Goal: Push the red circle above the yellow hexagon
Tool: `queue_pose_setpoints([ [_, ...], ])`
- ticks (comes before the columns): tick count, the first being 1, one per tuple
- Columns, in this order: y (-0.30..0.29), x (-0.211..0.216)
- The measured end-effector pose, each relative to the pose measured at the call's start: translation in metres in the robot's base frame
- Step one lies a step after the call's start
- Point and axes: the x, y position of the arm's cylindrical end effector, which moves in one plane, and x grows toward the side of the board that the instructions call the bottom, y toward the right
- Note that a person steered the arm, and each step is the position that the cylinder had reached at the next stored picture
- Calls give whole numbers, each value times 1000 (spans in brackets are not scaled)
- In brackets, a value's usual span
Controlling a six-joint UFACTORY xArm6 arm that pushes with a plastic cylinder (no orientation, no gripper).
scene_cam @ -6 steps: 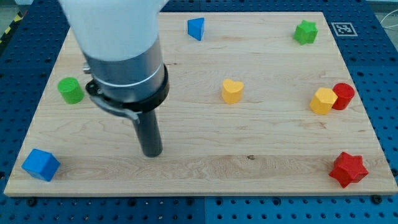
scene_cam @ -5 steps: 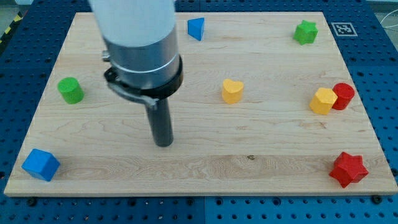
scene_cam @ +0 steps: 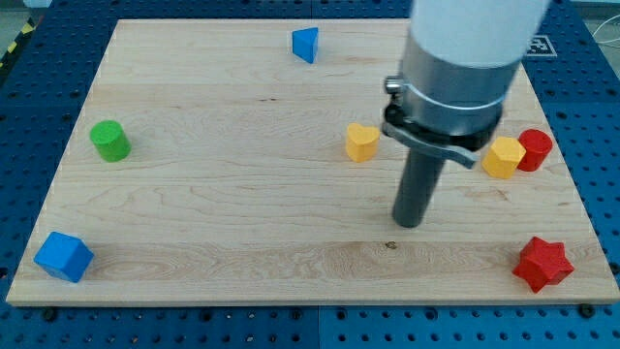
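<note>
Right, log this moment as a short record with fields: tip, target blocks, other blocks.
tip: my tip is on bare board, below and to the view's right of the yellow heart, touching no block
red circle: at the view's right, against the yellow hexagon's right side
yellow hexagon: fully in view beside the arm
others: red star, blue cube, green cylinder, blue triangle
</note>
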Motion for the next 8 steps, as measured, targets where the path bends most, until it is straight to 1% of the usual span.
queue_pose_setpoints([
  [5, 135, -4],
  [6, 157, -21],
  [8, 160, -82],
])
